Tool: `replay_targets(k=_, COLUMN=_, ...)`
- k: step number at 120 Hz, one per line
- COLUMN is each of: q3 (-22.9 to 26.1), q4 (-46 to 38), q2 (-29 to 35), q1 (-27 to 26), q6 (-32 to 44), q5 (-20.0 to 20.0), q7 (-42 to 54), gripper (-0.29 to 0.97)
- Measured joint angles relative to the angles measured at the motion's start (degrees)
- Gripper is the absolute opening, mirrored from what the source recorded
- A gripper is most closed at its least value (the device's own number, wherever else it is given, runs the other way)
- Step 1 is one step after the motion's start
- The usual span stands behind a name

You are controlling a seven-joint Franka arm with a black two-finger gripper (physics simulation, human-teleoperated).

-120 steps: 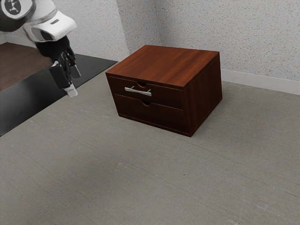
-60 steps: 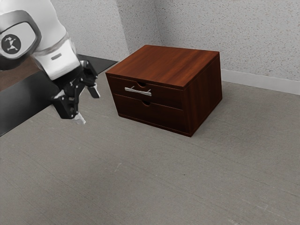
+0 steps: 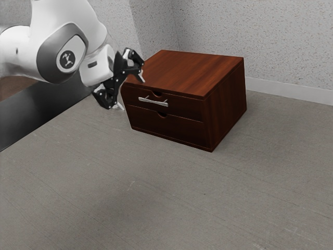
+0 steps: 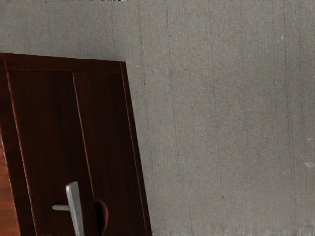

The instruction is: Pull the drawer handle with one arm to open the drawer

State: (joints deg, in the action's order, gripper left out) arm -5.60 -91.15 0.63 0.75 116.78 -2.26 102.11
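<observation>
**Drawer handle ungrasped as pincer gapes beside cabinet**

Drawer handle (image 3: 153, 101), a silver bar, lies across the upper drawer (image 3: 179, 105) of a dark red-brown wooden cabinet (image 3: 190, 70). The cabinet stands on a grey floor (image 3: 156, 198) near a speckled wall. The upper drawer's front sits flush with the lower drawer (image 3: 171, 125) beneath it, so it reads as shut.

The white arm (image 3: 52, 47) comes in from the exterior view's left. It carries a round black-and-white emblem (image 3: 67, 59) on one joint, whose mark is too small to read.

Its black pincer (image 3: 131, 92) is spread wide and holds nothing. One finger reaches over the cabinet's top front corner and the other hangs low by the front face's edge, on the exterior view's left. Whether either finger touches the wood cannot be told. The pincer sits just short of the handle.

From the wrist camera, the handle (image 4: 74, 206) shows as a pale bar on the dark cabinet front (image 4: 64, 137), with bare grey floor (image 4: 226, 123) alongside.
</observation>
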Motion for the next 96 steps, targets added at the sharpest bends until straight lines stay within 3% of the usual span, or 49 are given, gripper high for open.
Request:
replay_targets(k=29, q3=0.0, q4=5.3, q2=-7.4, q1=1.4, q6=2.6, q5=8.5, q7=7.8, gripper=0.68)
replay_targets(k=45, q3=0.0, q4=7.3, q2=-10.3, q1=2.7, q6=3.0, q5=12.9, q7=10.5, gripper=0.58)
replay_targets(k=74, q3=-0.2, q4=11.2, q2=-14.8, q1=4.6, q6=3.2, q5=15.1, q7=14.4, gripper=0.38)
replay_targets(k=96, q3=-0.3, q4=14.7, q2=-17.6, q1=6.5, q6=3.4, q5=17.5, q7=16.4, gripper=0.31)
